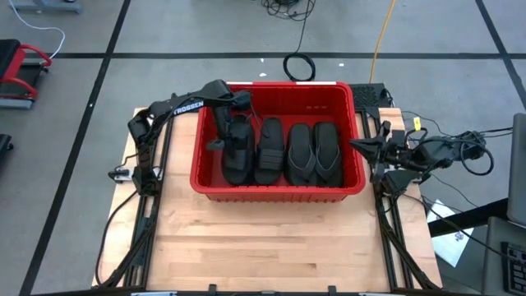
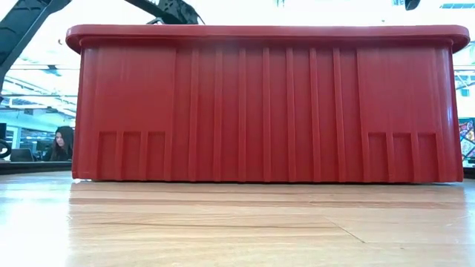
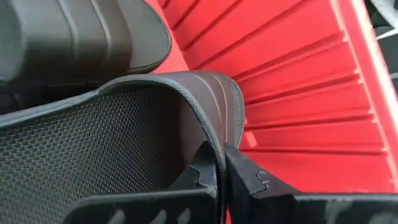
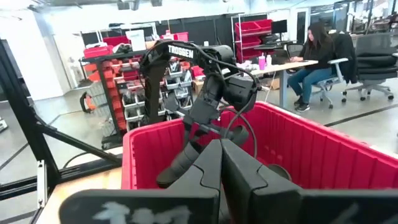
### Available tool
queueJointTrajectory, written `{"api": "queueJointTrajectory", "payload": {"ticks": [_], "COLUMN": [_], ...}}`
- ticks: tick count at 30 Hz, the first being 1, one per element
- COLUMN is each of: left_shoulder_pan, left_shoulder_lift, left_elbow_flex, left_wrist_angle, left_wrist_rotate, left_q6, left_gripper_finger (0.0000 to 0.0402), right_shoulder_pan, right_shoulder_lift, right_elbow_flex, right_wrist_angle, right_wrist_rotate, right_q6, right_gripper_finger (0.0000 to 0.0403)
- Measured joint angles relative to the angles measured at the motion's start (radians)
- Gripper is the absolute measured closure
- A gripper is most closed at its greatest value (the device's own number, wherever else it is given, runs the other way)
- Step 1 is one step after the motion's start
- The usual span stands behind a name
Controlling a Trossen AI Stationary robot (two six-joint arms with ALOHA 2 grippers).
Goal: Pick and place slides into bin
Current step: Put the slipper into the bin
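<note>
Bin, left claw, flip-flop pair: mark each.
bin point(image 1: 278, 191): high view, near rim.
left claw point(image 3: 222, 163): left wrist view, between its fingertips, shut on a slide's edge.
flip-flop pair point(image 1: 313, 153): high view, where the two soles meet.

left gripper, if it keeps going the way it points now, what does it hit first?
The left gripper, shut on a slide inside the bin, points down into the crate. It would likely meet the slides already lying there first, though depth is unclear.
</note>
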Motion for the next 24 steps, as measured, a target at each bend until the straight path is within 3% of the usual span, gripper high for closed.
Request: {"api": "queueJointTrajectory", "payload": {"ticks": [11,24], "left_shoulder_pan": [0.013,0.001], "left_shoulder_lift": [-0.001,-0.003], "left_elbow_flex": [-0.126,-0.219], "left_wrist_angle": [0.169,0.187], "left_wrist_rotate": [0.035,-0.053], "left_q6": [0.017,0.069], "left_gripper_finger": [0.0401,0.04], "right_shoulder_pan": [0.0,0.0], "right_shoulder_lift": [-0.004,-0.004], "right_elbow_flex": [0.0,0.0], "right_wrist_angle": [-0.046,-0.041], "right_wrist_rotate": [0.003,0.004], "right_q6": [0.032,0.047], "right_gripper_finger": [0.0403,0.0403]}}
